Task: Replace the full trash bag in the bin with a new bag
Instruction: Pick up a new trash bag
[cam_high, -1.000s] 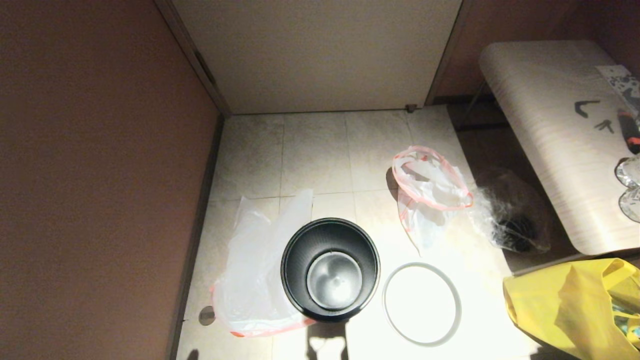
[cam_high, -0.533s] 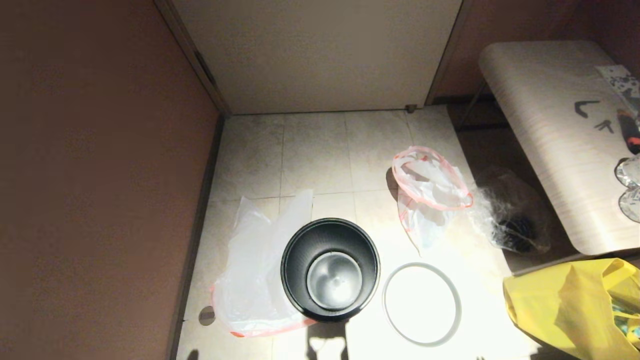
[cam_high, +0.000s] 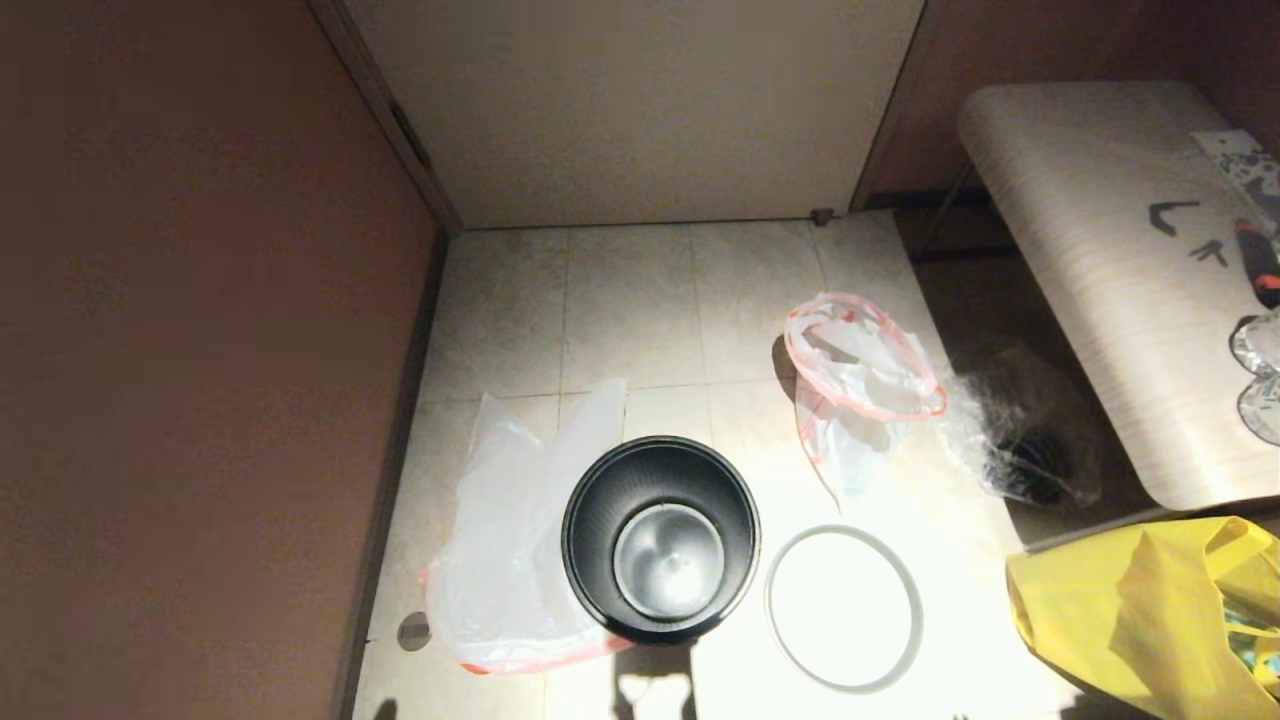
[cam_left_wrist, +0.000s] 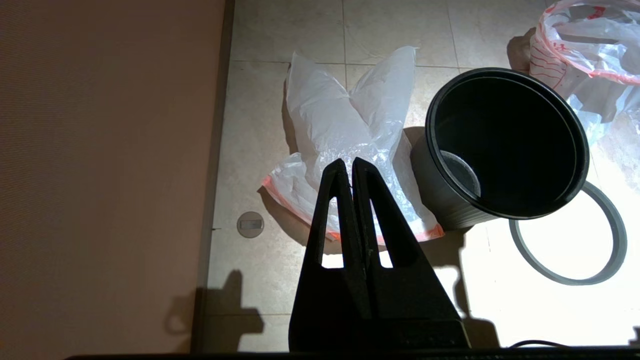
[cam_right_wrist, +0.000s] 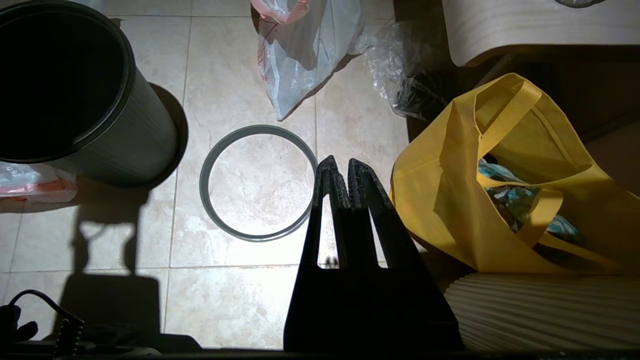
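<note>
- Nothing on the floor has shifted since the earlier head views: bin, bags and hoop lie as they did.
- Standing upright on the tiles, the bin is unlined, its silvery base showing.
- Its grey hoop lies flat on the floor just beside it, on the robot's right.
- The new bag lies limp on the floor against the bin's left side.
- The full trash bag sits farther off to the right, mouth open, beside a crinkly clear bag.
- A yellow bag slumps below the desk.
- The left gripper hangs above the new bag, jaws closed on nothing.
- The right gripper hangs over the hoop's edge, jaws closed, empty.
</note>
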